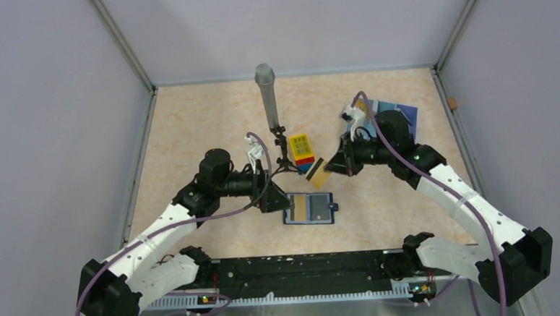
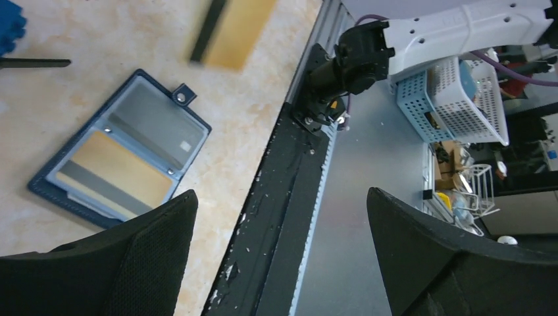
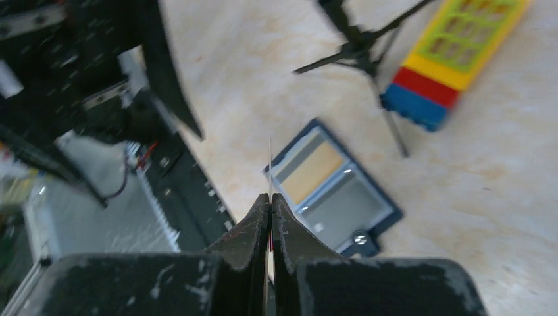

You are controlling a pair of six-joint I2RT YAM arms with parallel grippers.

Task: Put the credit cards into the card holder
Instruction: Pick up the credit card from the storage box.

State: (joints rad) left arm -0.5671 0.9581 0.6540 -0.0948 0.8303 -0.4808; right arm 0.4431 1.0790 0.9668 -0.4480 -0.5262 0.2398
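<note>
The navy card holder (image 1: 309, 208) lies open and flat on the table in front of the arm bases. A gold credit card (image 2: 112, 172) sits in its left half and its right half is an empty grey pocket. My right gripper (image 1: 333, 165) hangs above and to the right of the card holder (image 3: 332, 187), shut on another gold credit card (image 1: 318, 172), which the right wrist view shows edge-on (image 3: 270, 164). My left gripper (image 1: 272, 199) stands open and empty just left of the card holder (image 2: 122, 158), its fingers (image 2: 151, 257) wide apart.
A yellow-topped toy brick block (image 1: 302, 149) and a small tripod with a grey cylinder (image 1: 267, 93) stand behind the card holder. A blue tray (image 1: 399, 115) lies at the back right, partly behind the right arm. The black rail (image 1: 305, 269) runs along the near edge.
</note>
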